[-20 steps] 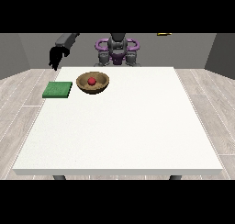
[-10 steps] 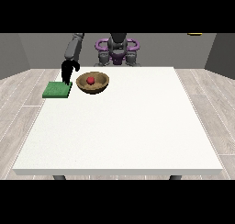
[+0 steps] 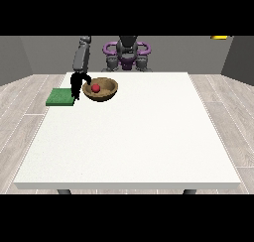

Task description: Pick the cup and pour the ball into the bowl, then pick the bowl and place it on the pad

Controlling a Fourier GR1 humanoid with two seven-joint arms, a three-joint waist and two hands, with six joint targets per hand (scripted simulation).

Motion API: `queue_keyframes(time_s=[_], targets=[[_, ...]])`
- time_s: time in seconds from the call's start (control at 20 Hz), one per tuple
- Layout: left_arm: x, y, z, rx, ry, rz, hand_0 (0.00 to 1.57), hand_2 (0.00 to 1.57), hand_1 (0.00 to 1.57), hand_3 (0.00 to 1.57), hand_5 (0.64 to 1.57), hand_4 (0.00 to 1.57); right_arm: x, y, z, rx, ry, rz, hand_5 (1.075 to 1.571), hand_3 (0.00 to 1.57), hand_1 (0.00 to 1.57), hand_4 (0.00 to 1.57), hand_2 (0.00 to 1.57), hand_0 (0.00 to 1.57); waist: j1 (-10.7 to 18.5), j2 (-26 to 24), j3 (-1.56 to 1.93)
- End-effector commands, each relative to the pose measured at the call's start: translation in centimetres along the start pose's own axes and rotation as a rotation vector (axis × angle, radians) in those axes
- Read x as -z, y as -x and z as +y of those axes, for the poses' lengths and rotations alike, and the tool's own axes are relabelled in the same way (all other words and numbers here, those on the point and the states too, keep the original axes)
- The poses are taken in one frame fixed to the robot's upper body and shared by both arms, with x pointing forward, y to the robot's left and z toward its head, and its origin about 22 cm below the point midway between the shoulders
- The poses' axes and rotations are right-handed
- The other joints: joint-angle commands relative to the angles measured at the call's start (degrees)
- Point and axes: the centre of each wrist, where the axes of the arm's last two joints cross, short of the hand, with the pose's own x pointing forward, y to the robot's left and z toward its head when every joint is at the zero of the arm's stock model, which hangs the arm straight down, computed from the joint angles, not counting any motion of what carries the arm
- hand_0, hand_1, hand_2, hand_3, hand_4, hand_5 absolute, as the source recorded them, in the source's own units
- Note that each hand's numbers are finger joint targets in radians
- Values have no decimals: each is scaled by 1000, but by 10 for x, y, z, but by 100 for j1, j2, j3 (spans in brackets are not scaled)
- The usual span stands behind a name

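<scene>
Round brown wooden bowl (image 3: pixel 100 90) | on white table (image 3: pixel 129 137), far-left part, small red ball (image 3: pixel 95 88) inside | flat green square pad (image 3: pixel 61 97) just left | black hand at view's left (image 3: pixel 77 84) between pad and bowl, finger state unclear.

Hand at view's left (image 3: pixel 77 84) dropped lower, now between pad (image 3: pixel 60 97) & bowl (image 3: pixel 100 89).

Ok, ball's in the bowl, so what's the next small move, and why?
Probably ease the hand at the view's left onto the bowl's near rim and close on it. The red ball already lies inside, the hand hangs between bowl and green pad, and the bowl is not yet held.
</scene>
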Motion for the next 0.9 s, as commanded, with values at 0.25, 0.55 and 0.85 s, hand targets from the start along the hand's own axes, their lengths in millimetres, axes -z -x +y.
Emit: queue_keyframes(time_s=[0.25,0.55,0.85], targets=[[-15,-25,33,25,7,-68,0,0,0,0,1539,1013,-2,15,0,-6,10,-59,1548,0,0,469,0,0,59,376,10],[-16,-13,20,-5,7,-92,0,0,0,0,1536,1024,-1,19,26,18,-5,-48,1547,0,0,444,0,0,169,474,5],[-22,-14,38,3,-6,-57,0,0,0,0,1543,1022,10,17,53,11,19,-22,1556,0,0,498,0,0,35,379,5]])
